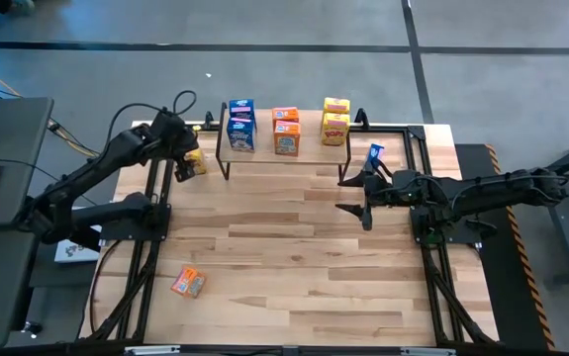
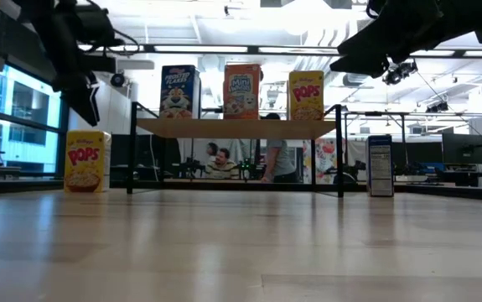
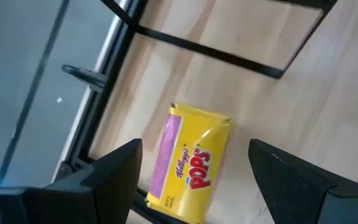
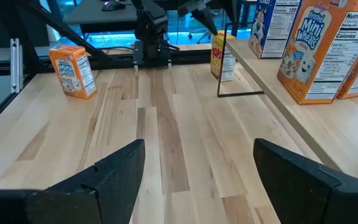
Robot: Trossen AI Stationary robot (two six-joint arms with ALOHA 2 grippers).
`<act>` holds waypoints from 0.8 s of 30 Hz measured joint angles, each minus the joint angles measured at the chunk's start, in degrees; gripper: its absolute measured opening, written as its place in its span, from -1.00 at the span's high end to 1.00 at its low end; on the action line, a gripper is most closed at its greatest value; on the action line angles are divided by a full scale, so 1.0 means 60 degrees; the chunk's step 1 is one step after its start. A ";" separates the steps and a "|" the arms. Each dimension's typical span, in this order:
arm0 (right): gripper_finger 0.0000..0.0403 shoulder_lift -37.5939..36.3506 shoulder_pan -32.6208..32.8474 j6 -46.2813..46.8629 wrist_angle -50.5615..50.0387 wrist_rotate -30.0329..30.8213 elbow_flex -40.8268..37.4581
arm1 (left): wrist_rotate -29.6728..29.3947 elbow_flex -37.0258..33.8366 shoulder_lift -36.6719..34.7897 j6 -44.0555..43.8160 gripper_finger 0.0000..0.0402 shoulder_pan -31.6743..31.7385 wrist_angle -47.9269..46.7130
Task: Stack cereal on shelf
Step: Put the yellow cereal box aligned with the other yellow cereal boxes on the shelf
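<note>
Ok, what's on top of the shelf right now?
On the shelf: blue boxes, orange boxes, yellow boxes, in rows; the low view hides all but the front boxes.

Overhead, table-level, two wrist views

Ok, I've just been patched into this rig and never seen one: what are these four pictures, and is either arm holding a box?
It is two dark robot arms at a wooden table. One picture looks straight down, one looks level across the tabletop, and two come from cameras on the wrists.

The shelf at the back carries blue, orange and yellow cereal boxes. Loose boxes: a yellow Pops box left of the shelf, a blue box right of it, and an orange box at the front left.

The left hand hovers open over the yellow Pops box, not gripping it. The right hand is open and empty, above bare table.
</note>
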 joint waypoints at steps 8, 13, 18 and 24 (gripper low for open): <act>-0.46 0.0000 0.0000 -0.0011 0.0001 -0.0030 0.0000 | 0.0132 0.0000 0.0692 0.0092 -0.42 0.0486 0.0023; -0.46 0.0000 0.0000 -0.0019 0.0002 -0.0029 0.0000 | 0.0138 0.0000 0.1035 0.0068 -0.42 0.0678 0.0065; -0.46 0.0000 0.0000 -0.0020 0.0003 -0.0029 -0.0004 | 0.0146 0.0000 0.1278 0.0037 -0.42 0.0690 0.0066; -0.46 0.0000 0.0000 0.0177 0.0003 -0.0029 -0.0004 | 0.0145 0.0000 0.1398 0.0032 -0.42 0.0687 0.0064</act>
